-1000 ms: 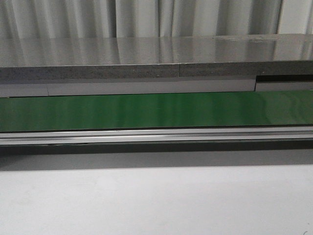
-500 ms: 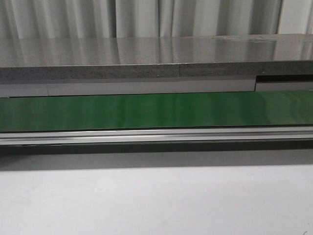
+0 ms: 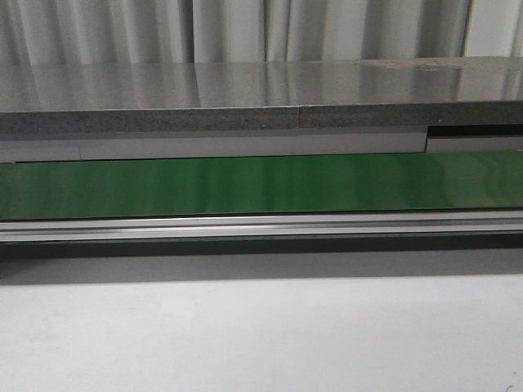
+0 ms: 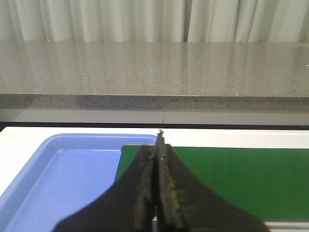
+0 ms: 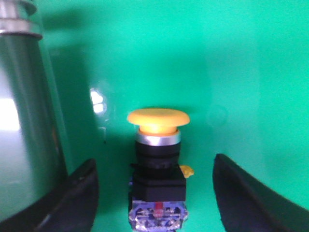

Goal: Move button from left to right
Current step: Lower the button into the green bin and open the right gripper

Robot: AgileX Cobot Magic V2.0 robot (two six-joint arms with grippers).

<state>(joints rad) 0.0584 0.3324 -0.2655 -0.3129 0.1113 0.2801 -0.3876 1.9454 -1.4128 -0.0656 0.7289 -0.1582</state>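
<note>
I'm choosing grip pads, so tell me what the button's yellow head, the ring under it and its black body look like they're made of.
The button lies between the open right end effector. Head: smooth matte yellow, probably plastic. Ring: bright silvery collar with highlights, likely metal or chromed plastic. Body: dull black, ridged, apparently moulded plastic. It lies on a glossy green surface that shows reflections.

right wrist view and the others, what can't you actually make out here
- Button: its base runs off the right wrist view's edge, so that end is unseen.
- Right gripper: open either side of the button; finger bases cut off by the same edge.
- Front view: neither arm nor the button shows anywhere, only the green belt, so the button's place along it is unknown.
- Blue tray: the shut left gripper hides its near corner.
</note>
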